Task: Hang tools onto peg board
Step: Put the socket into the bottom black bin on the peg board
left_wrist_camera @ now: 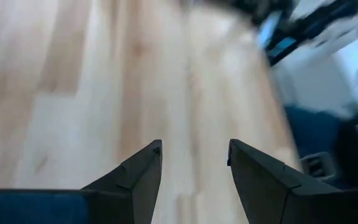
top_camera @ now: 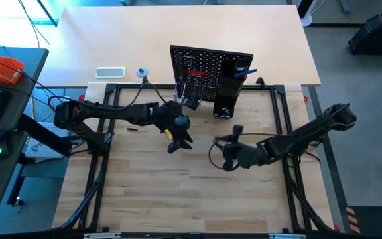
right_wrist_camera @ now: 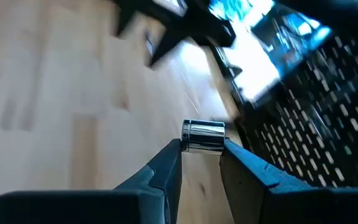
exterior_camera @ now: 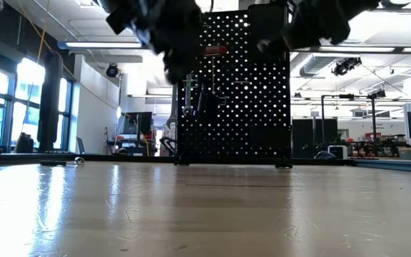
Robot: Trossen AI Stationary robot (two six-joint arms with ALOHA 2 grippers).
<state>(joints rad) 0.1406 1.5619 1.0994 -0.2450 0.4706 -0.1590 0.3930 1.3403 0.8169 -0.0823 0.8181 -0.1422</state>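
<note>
I have the left gripper (top_camera: 180, 142) out over the middle of the bench (top_camera: 178, 199), a little in front of the peg board (top_camera: 204, 66). In the left wrist view its fingers (left_wrist_camera: 135, 180) stand apart with bare wood between them, released and carrying nothing.

The right gripper (top_camera: 223, 154) sits over the bench centre as well, toward the right side and in front of the tall black box holder (top_camera: 229, 89). From its wrist camera I see the fingers (right_wrist_camera: 166, 171) clenched on a small silver cylindrical socket, which sticks out just past the fingertips.

The peg board stands upright near the far edge of the wooden bench, about midway along it. In the overhead view a red-handled tool (top_camera: 195, 72) already lies across its upper part, and a blue handle (top_camera: 245, 72) pokes out at the top of the box holder on the board's right side. In the low view the board (exterior_camera: 234, 86) fills the centre, with both arms dark and blurred across its top, and something red (exterior_camera: 215, 51) shows near its upper part.
</note>
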